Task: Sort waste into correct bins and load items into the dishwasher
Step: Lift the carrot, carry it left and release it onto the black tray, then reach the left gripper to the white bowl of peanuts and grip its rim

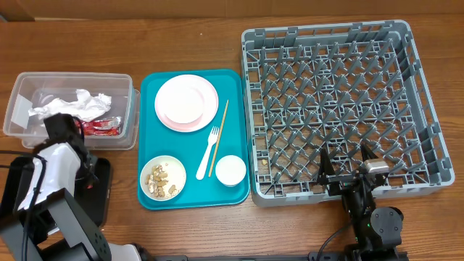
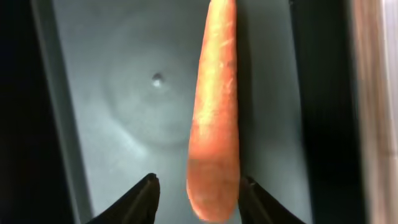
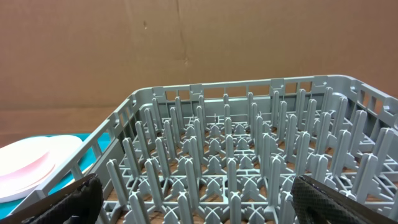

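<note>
The carrot lies centre frame in the left wrist view, on what seems to be the glossy black tray, between the parted fingers of the left hand, apparently unpinched. Light, stiff, smooth and tapered, it may roll, so grip across its thick blunt end. The right hand gapes empty over the grey pegged plastic rack.
</note>
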`<action>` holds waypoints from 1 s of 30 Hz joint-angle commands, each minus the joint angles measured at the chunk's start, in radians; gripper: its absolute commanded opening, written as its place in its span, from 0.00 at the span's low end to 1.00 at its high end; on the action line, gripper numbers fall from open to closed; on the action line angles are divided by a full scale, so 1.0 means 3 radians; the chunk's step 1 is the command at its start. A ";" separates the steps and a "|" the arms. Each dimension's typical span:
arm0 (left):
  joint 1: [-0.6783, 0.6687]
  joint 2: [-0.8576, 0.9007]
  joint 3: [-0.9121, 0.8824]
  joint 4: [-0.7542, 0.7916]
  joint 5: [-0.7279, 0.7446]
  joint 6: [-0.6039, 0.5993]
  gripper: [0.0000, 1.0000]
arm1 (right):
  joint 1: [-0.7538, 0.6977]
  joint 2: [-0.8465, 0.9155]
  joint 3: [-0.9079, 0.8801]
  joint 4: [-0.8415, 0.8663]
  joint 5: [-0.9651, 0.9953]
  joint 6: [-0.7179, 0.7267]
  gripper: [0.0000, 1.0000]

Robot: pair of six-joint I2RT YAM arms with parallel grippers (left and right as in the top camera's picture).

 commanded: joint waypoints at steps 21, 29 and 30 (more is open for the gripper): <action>-0.0645 -0.0001 0.1268 -0.1223 0.2368 0.1559 0.04 | 0.0009 -0.0025 -0.0036 0.0028 0.0031 -0.0001 1.00; -0.1484 -0.0001 0.1268 -0.1194 0.2196 0.1578 0.04 | 0.0009 -0.0025 -0.0036 0.0027 0.0029 -0.0001 1.00; -0.1570 -0.0001 0.1268 -0.1195 0.2169 0.1577 0.04 | 0.0009 -0.0025 -0.0036 0.0027 0.0031 -0.0001 1.00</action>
